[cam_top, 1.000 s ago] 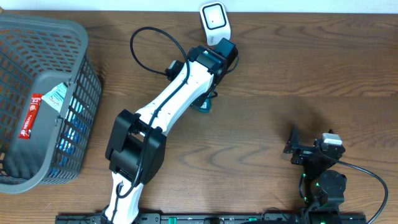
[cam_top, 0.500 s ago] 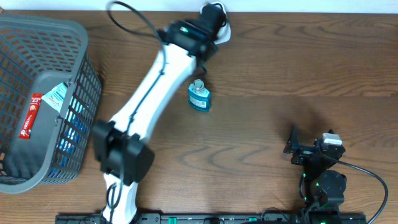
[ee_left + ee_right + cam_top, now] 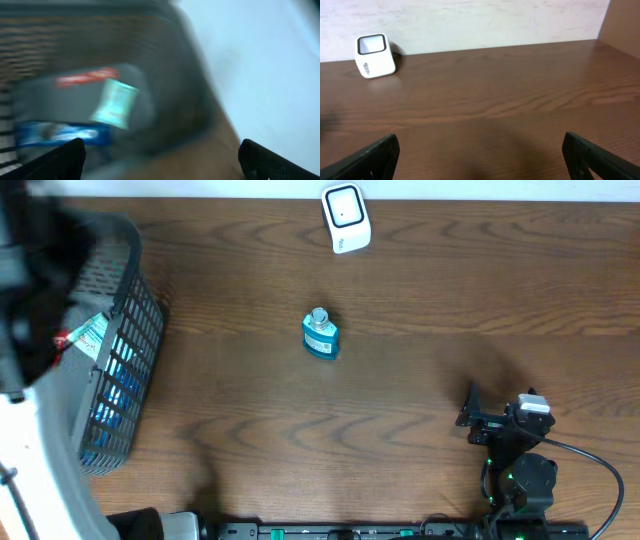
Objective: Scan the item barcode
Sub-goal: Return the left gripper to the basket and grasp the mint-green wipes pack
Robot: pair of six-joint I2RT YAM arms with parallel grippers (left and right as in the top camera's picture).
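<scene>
Bottle (image 3: 320,336) stands upright near the scanner (image 3: 345,218), seemingly parked for reading; left end effector (image 3: 160,162), far from the scanner over the basket (image 3: 140,320), gapes empty, like the right end effector (image 3: 480,160).

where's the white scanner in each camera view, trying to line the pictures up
overhead: scanner at the top middle, beyond the blue bottle.
left wrist: not in it; a blurred look into the grey basket.
right wrist: scanner at far left, at the back by the pale wall.
shared landmark: the brown wood table, in overhead and right wrist.
</scene>
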